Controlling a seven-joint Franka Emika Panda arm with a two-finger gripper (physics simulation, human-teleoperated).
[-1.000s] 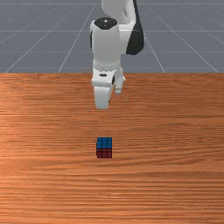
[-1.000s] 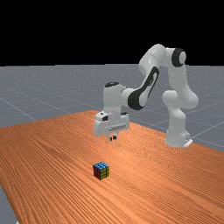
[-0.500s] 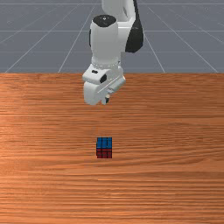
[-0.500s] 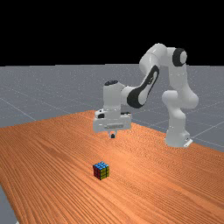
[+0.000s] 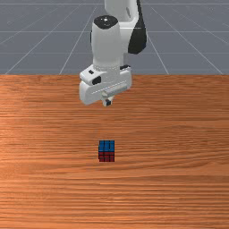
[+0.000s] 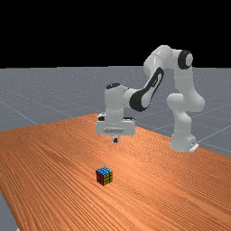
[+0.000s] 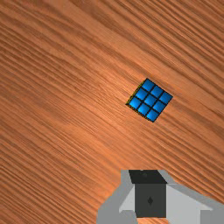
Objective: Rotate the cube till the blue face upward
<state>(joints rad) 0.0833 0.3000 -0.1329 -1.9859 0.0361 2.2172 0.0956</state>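
Note:
In the front view my gripper [image 5: 107, 103] hangs above the table, on the arm's side of the cube [image 5: 107, 151], shut with nothing between its fingers. The far view has the gripper [image 6: 116, 140] well above the cube [image 6: 104, 176] and a little to its right. Blue is the cube's top face; red faces the front camera, and yellow shows on another side. The wrist view has the gripper [image 7: 147, 176] apart from the cube [image 7: 149, 100], whose blue face is towards the camera and turned at an angle to the hand, with a sliver of yellow along one edge.
The wooden table [image 5: 179, 147] lies under the cube and the hand. Its far edge runs behind the hand in the front view. In the far view the arm's base stands at the right, beyond the cube.
My hand has turned about its upright axis, so its broad side now faces the front camera more. It stays at about the same height. The cube has not moved.

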